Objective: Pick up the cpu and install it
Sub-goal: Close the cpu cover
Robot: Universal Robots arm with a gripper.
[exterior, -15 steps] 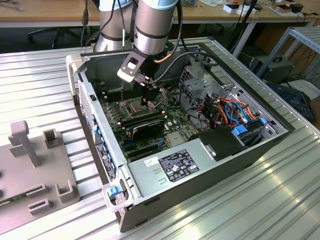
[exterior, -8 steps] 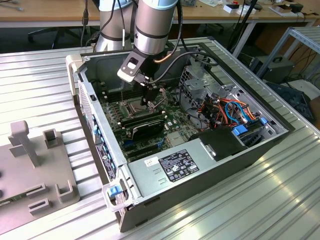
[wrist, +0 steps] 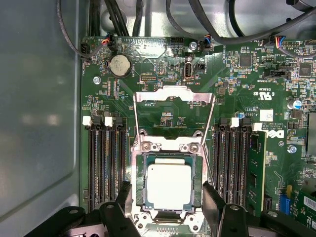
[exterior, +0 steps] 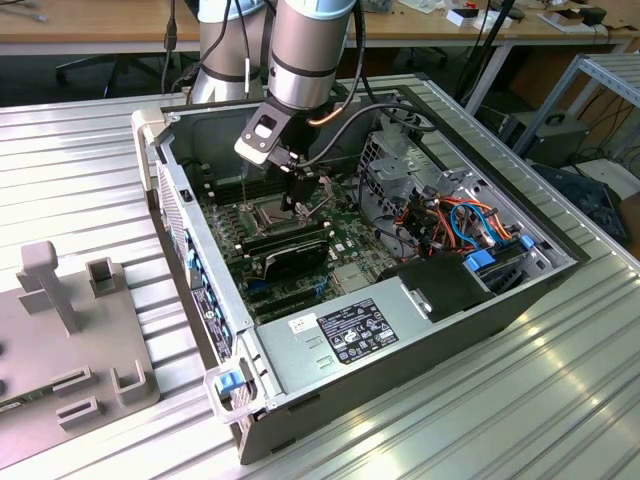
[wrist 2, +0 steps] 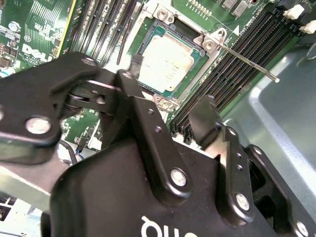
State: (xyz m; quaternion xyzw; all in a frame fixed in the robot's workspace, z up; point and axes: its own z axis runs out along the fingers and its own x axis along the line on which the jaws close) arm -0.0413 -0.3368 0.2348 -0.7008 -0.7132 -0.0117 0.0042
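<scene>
ribbed metal table (exterior: 560, 400) carries an open computer case (exterior: 190, 240) lying on its side; a grey fixture block (exterior: 70, 330) sits on the table at the exterior view's left, apart from the case. the robot arm (exterior: 305, 50) reaches down into the case from above. a power supply (exterior: 340, 335) occupies the near end of the case in the exterior view, with bundled orange and blue cables (exterior: 460, 215) towards the exterior view's right. the green motherboard (wrist: 237, 89) covers the case floor. the gripper (wrist: 168, 190) hangs directly over the processor socket (wrist: 168, 145), low above the board. pincer state: released; the two black fingers (wrist: 213, 202) stand spread, one to each side of the socket, with nothing clamped between them. in the second wrist view the fingers (wrist 2: 205, 116) are likewise parted and clear of the chip. the socket's metal load plate (wrist: 173, 98) is swung open and lies back over the board, and its thin retention lever (wrist 2: 247, 61) stands free. banks of black memory slots (wrist: 106, 163) flank the socket on both sides. the cpu (wrist: 169, 182) lies flat and square inside the socket, pale metallic face up, seated within the dark frame and not touched by either finger. a coin battery (wrist: 119, 65) sits on the board beyond the load plate.
</scene>
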